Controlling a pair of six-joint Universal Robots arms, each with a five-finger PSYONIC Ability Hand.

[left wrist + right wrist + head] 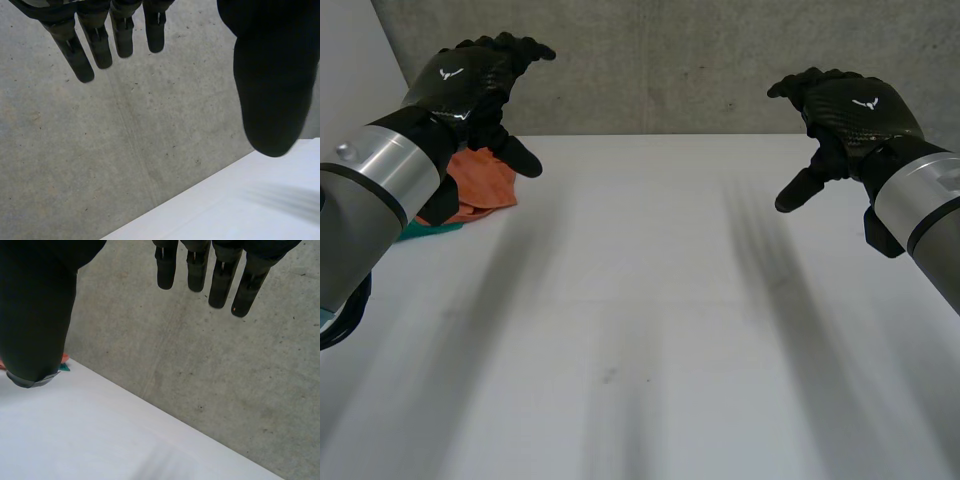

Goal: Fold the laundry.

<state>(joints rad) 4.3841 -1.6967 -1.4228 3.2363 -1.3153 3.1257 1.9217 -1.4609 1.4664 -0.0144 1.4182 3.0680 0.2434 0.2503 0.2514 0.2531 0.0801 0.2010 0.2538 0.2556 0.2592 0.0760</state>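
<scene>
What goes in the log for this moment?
left hand: open, raised, empty | right hand: open, raised, empty | orange cloth: piled over green cloth, far left of table, not held | fold: not begun

2 cloths sit at the far left, 1 orange cloth (485,180) and 1 teal cloth (428,231); 1 table (650,330); 2 hands, left hand (465,80) and right hand (850,110).

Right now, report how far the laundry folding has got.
Not begun: an orange cloth lies in a loose pile on a green cloth at the far left of the table, partly hidden by the left arm. In hand: nothing; the left hand and right hand hover open above the table. Left: folding that pile.
</scene>
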